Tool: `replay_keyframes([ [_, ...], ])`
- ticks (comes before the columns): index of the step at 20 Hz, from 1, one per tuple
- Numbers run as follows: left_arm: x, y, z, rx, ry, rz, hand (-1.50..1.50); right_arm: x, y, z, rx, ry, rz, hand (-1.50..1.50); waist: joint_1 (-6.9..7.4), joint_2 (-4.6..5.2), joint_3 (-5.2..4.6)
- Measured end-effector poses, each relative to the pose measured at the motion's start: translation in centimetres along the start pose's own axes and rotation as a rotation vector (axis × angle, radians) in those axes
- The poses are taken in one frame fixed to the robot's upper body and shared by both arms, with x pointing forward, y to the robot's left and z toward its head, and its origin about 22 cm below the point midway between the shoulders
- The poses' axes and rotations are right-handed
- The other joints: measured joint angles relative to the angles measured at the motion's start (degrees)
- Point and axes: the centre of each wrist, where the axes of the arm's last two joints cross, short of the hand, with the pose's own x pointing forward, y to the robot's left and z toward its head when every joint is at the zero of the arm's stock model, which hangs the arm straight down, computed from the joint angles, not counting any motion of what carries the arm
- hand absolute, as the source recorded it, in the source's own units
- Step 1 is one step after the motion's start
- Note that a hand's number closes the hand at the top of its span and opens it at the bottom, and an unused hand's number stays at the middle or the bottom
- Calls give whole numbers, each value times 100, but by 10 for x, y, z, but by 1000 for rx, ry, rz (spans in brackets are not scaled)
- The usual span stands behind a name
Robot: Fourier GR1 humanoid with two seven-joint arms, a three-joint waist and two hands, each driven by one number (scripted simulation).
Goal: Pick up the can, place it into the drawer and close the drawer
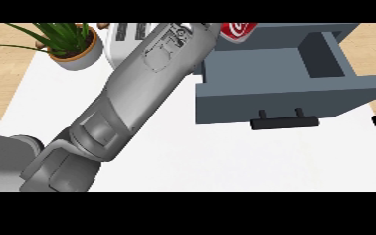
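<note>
My left forearm crosses the frame from lower left to top centre. Only a dark sliver of my left hand shows at the upper edge, and I cannot tell whether it is wide, narrow or holding. The red can sits at the top edge, just right of that hand, above the back left corner of the drawer. The drawer stands pulled open at right, black handle toward the white counter. A potted plant is at upper left.
</note>
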Motion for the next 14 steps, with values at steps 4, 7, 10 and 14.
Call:
replay_keyframes([
  [4,-3,-6,-3,2,1,-26,150,-1,2,-6,13,1,4,-150,-40,10,0],
  [7,-1,-7,-8,2,19,-35,150,1,2,-9,18,-8,2,-150,-71,23,2],
  [10,-9,-8,-8,8,27,-50,150,4,5,-13,21,-6,3,-150,-111,31,2],
  [14,-21,-10,-6,23,18,-79,150,2,9,-16,23,-17,0,-150,-190,49,4],
])
